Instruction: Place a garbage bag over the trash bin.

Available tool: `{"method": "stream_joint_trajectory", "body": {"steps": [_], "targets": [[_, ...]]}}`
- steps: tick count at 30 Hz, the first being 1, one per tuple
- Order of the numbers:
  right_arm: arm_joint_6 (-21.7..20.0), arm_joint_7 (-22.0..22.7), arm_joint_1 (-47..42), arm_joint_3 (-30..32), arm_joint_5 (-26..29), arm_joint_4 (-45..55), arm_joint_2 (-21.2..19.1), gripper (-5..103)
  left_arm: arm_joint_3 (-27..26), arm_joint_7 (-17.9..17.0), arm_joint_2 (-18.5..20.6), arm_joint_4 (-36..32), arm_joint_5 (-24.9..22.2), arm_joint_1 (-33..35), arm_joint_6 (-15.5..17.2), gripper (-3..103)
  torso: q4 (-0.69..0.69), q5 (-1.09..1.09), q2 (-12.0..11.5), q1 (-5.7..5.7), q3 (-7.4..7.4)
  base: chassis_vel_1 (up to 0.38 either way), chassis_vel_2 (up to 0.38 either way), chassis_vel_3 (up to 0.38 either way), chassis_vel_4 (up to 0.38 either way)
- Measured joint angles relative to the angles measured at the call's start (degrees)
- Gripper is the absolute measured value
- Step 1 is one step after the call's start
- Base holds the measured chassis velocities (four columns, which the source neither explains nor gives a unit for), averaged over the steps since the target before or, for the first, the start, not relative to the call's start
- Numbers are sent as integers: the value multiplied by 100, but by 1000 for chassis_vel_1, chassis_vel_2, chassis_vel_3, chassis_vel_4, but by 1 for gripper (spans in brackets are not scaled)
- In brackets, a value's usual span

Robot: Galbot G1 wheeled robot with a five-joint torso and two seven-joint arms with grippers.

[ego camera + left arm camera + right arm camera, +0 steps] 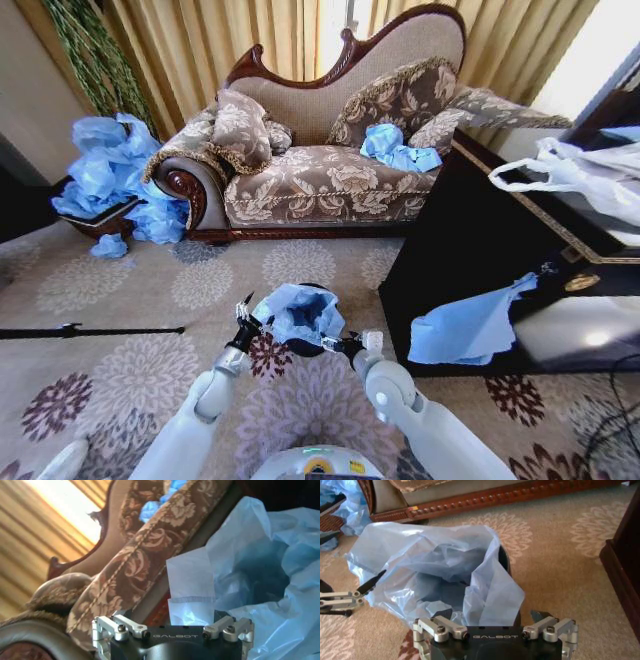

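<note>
On the floral carpet, a thin light-blue plastic garbage bag drapes the small black trash bin, left end effector and right end effector flanking it.

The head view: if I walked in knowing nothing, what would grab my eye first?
Probably the light blue garbage bag draped in the black trash bin on the carpet, with the left gripper and right gripper at either side. Behind, more blue bags pile beside the ornate sofa.
</note>
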Motion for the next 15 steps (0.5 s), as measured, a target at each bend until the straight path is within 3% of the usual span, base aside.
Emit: {"method": "stream_joint_trajectory", "body": {"steps": [1, 4, 6, 10, 11, 13, 15], "targets": [[0, 0, 0, 0, 0, 0, 0, 100, 0, 0, 0, 0, 0, 0, 0, 103, 0, 0, 0, 0, 0, 0, 0, 0, 0], [8, -12, -76, 124, -62, 23, 18, 100, -13, 661, 121, -21, -45, -172, -71, 92, 1, 0, 0, 0, 0, 0, 0, 0, 0], [13, -24, -101, 175, -88, 24, 27, 100, -8, 771, 164, -44, -82, -221, -79, 89, 0, 0, 0, 0, 0, 0, 0, 0, 0], [72, -111, -154, 276, -175, -41, 104, 100, 35, 812, 251, -47, -188, -300, -37, 80, 0, -1, 0, 0, 0, 0, 0, 0, 0], [157, -252, -167, 351, -186, -135, 180, 100, 69, 787, 299, -45, -313, -331, 25, 72, 0, 0, 0, 0, 0, 0, 0, 0, 0], [245, -425, -172, 421, -201, -244, 239, 100, 90, 755, 326, -46, -400, -350, 70, 72, 1, 0, 0, 0, 0, 0, 0, 0, 0], [496, -841, -185, 547, -266, -486, 325, 100, 116, 702, 380, -45, -580, -390, 139, 65, 1, 0, 0, 0, 0, 0, 0, 0, 0]]}}
